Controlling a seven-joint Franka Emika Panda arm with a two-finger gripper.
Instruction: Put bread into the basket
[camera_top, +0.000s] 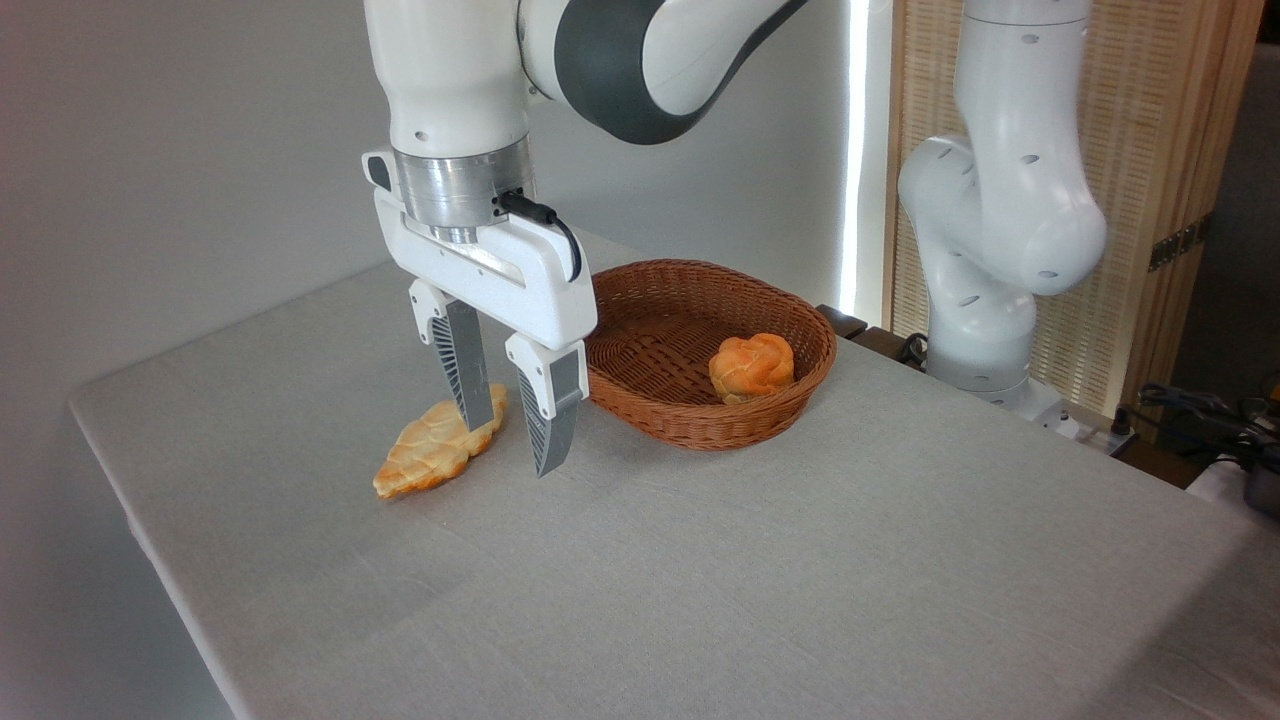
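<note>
Braided loaf (432, 452): pale golden, flat on the grey tabletop (700, 560), left of the basket and apart from it, long axis running diagonally from front-left to back-right. Back-right tip partly hidden behind one finger.

Tool (512, 440): pointing straight down at bare cloth in front of the loaf, fingers apart. Left finger (462, 368) in front of the loaf's tip; right finger (550, 410) clear of the loaf, over bare cloth. No contact between finger and loaf. Nothing clamped.

Wicker basket (690, 420): oval, brown, low-sided, resting on the tabletop just right of the tool. Inside, at the right end: small round orange knotted bun (751, 367).

Robot base (985, 300): white, upright beyond the tabletop's far right edge, in front of a slatted wooden screen (1150, 150).
</note>
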